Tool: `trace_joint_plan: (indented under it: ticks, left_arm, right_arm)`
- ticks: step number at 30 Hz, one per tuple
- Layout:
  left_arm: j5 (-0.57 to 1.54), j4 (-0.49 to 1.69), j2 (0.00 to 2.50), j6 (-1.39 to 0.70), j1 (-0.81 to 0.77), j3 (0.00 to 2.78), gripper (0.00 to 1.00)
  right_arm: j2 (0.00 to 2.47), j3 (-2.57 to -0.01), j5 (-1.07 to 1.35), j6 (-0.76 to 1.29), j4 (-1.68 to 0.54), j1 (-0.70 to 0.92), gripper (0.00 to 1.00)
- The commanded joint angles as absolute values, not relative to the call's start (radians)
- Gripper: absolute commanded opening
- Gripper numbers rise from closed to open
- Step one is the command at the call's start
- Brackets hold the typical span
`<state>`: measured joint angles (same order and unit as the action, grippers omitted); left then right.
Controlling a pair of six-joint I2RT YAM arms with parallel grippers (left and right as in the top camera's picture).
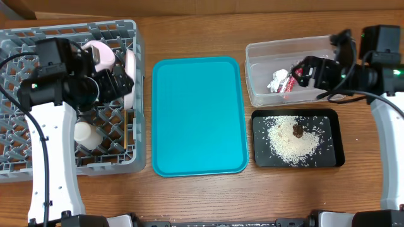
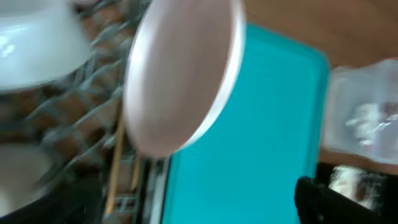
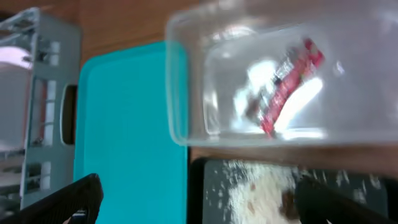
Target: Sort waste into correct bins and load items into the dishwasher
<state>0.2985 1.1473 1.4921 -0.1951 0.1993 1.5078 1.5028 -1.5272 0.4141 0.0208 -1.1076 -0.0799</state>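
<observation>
Rack: grey dish rack (image 1: 19, 161) on the far left, with the left arm leaning in over it.
Cup: small white cup (image 1: 85, 133) down on the lattice floor, toward the front.
Pink bowl (image 1: 101, 53): at the back of the rack, partly under the arm.
Left gripper (image 2: 196, 202): above the rack's right side, fingers spread wide with nothing between them.
Plate (image 2: 180, 74): up on edge by the rack's right wall; blurred in the wrist view.
Chopsticks (image 2: 115, 168): two thin wooden sticks in the rack, just below the plate.
Teal tray (image 1: 199, 116): flat on the table between the rack and the bins.
Clear tub (image 1: 259, 94): back right, holding the silvery-white wrapper (image 1: 276, 80) with the red wrapper (image 3: 289, 81) touching it.
Print: there is printing on the red wrapper, but it is too blurred to read.
Right gripper (image 3: 199, 193): over the tub, fingers wide apart and empty.
Black tray (image 1: 338, 161): just in front of the tub, with rice (image 1: 290, 146) piled in the middle and the brown lump (image 1: 297, 130) on top of the pile.
</observation>
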Motion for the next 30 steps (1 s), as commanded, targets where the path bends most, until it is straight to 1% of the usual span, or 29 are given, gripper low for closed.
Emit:
trace_joint_plan:
  ticks: [1,5,8,12,16,18,20,22,26,30]
  left_arm:
    - [0.105,1.251,1.505,-0.240,0.163,1.515,1.00]
    - [0.094,1.362,1.505,-0.232,0.162,1.514,1.00]
    - [0.062,1.414,1.493,-0.227,0.162,1.512,1.00]
    - [0.060,1.394,1.408,-0.182,0.153,1.471,1.00]
    - [0.060,1.272,1.182,-0.176,0.120,1.315,1.00]
    - [0.067,1.204,1.065,-0.159,0.102,1.224,1.00]
    - [0.076,1.100,0.849,-0.135,0.070,1.074,1.00]
    - [0.076,1.047,0.720,-0.152,0.065,0.994,1.00]
    - [0.071,1.021,0.527,-0.154,0.065,0.905,1.00]
    - [0.071,1.114,0.475,-0.154,0.065,0.905,1.00]
  right_arm:
    - [1.531,-1.552,0.349,-0.040,-1.088,-0.002,1.00]
    - [1.560,-1.551,0.273,-0.053,-1.175,0.020,1.00]
    - [1.554,-1.543,0.267,-0.012,-1.213,0.015,1.00]
    - [1.522,-1.528,0.224,0.027,-1.221,0.016,1.00]
    - [1.388,-1.430,0.168,0.034,-1.163,0.016,1.00]
    - [1.278,-1.338,0.168,0.033,-1.086,0.016,1.00]
    - [1.083,-1.184,0.151,0.035,-0.966,0.015,1.00]
    - [0.978,-1.107,0.139,0.034,-0.921,0.016,1.00]
    - [0.821,-1.029,0.139,0.034,-0.932,0.016,1.00]
    - [0.780,-1.029,0.139,0.034,-0.962,0.016,1.00]
